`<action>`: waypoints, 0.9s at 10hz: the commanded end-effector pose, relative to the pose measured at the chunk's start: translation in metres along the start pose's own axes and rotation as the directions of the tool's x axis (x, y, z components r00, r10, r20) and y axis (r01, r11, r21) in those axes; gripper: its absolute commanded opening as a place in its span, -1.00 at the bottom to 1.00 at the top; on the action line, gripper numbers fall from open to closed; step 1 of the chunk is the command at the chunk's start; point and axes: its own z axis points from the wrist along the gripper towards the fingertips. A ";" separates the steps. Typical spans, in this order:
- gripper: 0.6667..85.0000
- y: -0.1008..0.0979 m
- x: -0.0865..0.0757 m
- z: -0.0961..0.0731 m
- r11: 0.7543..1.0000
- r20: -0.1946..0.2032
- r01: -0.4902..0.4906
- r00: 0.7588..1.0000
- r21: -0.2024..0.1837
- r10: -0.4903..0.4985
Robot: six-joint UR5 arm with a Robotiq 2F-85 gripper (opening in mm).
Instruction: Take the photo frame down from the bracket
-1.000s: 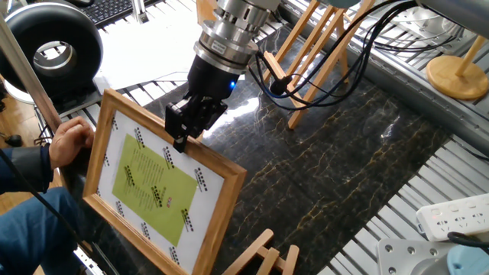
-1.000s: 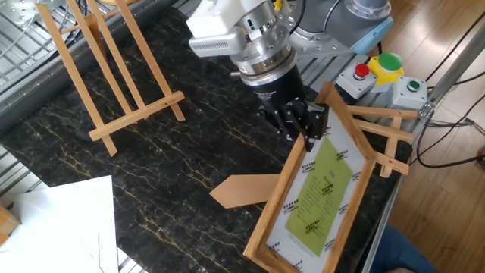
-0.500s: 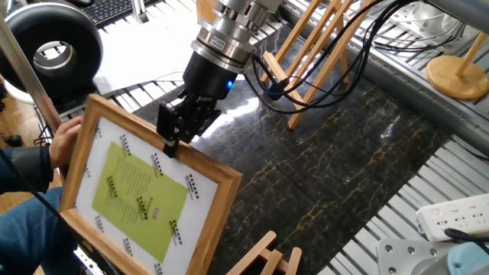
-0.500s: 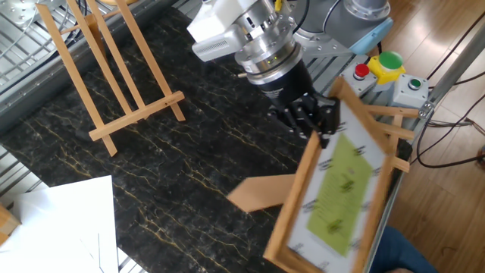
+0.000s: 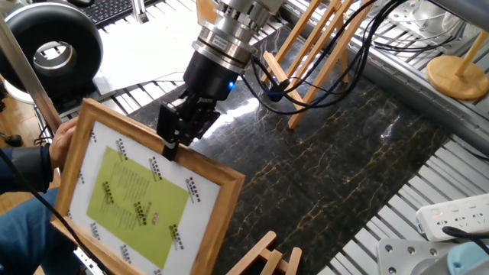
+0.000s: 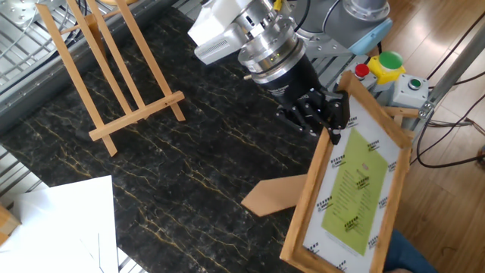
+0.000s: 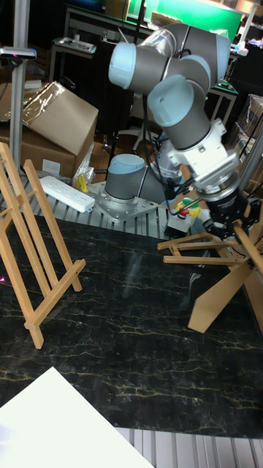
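The photo frame is a light-wood rectangle with a white mat and a yellow-green picture, and it is tilted over the table's near-left corner. My gripper is shut on its top rail. From the other side, the photo frame hangs under the gripper, with its wooden back leg sticking out over the dark slab. The bracket, an upright A-frame easel, stands bare and well away from the frame. It also appears as the bracket behind my arm. In the tall view the gripper is at the right edge.
A person's hand holds the frame's left edge. A flat-folded easel lies behind the frame near the button box. White paper covers one table corner. A power strip and cables lie close by.
The gripper has carried the frame farther from the bracket toward the table edge, and the frame has tipped to face more upward. The hand stays on its edge.
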 end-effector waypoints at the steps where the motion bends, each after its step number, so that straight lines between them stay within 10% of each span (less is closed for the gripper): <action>1: -0.98 -0.034 0.007 0.003 0.999 0.000 0.032 0.999 0.029 -0.032; 9: -0.98 -0.072 0.015 0.005 0.994 0.004 0.045 0.999 0.104 -0.046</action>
